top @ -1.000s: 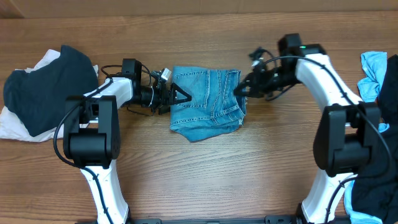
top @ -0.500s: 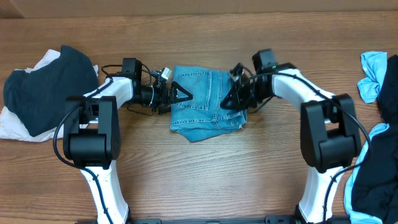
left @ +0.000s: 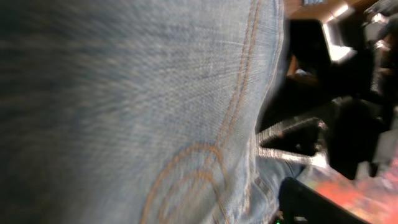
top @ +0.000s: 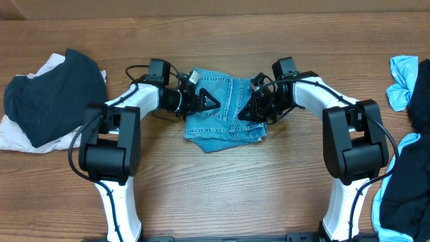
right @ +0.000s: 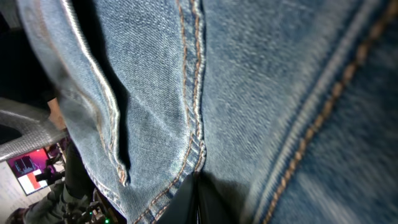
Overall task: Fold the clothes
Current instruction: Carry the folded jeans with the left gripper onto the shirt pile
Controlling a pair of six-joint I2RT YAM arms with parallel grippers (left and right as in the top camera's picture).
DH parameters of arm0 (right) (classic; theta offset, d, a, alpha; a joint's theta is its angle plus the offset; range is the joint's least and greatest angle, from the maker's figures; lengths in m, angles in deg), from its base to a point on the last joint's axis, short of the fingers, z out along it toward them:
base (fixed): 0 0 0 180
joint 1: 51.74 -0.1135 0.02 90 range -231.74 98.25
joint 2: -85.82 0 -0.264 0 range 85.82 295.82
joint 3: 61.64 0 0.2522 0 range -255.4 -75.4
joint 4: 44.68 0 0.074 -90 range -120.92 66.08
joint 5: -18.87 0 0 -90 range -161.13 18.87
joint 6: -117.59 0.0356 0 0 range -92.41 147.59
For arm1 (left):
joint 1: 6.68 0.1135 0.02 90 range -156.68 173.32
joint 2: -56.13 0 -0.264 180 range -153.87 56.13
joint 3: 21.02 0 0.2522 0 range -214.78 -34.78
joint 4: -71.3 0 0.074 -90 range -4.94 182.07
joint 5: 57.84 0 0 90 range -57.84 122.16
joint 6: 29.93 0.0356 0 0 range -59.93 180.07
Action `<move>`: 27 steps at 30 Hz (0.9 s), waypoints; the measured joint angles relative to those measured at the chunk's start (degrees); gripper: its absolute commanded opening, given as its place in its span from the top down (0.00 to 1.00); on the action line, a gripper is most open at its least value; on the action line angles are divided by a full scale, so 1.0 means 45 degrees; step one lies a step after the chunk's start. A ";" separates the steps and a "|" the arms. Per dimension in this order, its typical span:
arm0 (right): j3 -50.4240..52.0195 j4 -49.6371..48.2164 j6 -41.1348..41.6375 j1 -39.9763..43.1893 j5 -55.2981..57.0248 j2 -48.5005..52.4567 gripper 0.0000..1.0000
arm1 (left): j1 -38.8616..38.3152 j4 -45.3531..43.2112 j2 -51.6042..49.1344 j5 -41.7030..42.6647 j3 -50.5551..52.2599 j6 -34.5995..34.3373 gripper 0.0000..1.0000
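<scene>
The light-blue jeans (top: 225,131) lie folded into a compact bundle at the table's middle, with a stitched pocket facing up. My left gripper (top: 213,103) rests on the bundle's upper left part, fingertips apart. My right gripper (top: 243,114) lies on its right part, pointing left. In the left wrist view denim (left: 124,112) with pocket stitching fills most of the frame and one of my own fingers shows at the bottom right. In the right wrist view the shut fingers (right: 198,180) press against a seam of the denim (right: 280,93). The two grippers are close together over the bundle.
A dark navy top over a white garment (top: 47,94) lies at the far left. A small sky-blue cloth (top: 402,81) and dark fabric (top: 410,195) lie at the right edge. The wooden table (top: 222,195) shows bare in front of the jeans.
My left gripper has slid right from the bundle's left edge onto the denim. My right gripper has moved left from the right edge onto the bundle. The jeans have barely shifted.
</scene>
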 measured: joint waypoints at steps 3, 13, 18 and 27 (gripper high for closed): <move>0.0044 0.0083 0.0015 0.0005 0.0034 0.0000 0.96 | -0.0466 -0.0204 0.0024 -0.1608 -0.0019 -0.0724 0.96; -0.0971 0.3361 -0.1792 0.0690 -0.0015 0.0019 0.96 | -0.0345 -0.1200 -0.0063 -0.0039 0.0180 -0.1273 0.96; -0.3934 0.6844 -0.3424 0.2098 -0.0505 -0.0743 0.96 | 0.1972 -0.1428 0.2890 0.0126 0.0359 -0.1656 0.96; -0.5119 0.7718 -0.3657 0.1836 -0.0398 -0.2579 0.96 | 0.8874 -0.4002 0.7771 0.0306 0.0194 -0.4367 0.96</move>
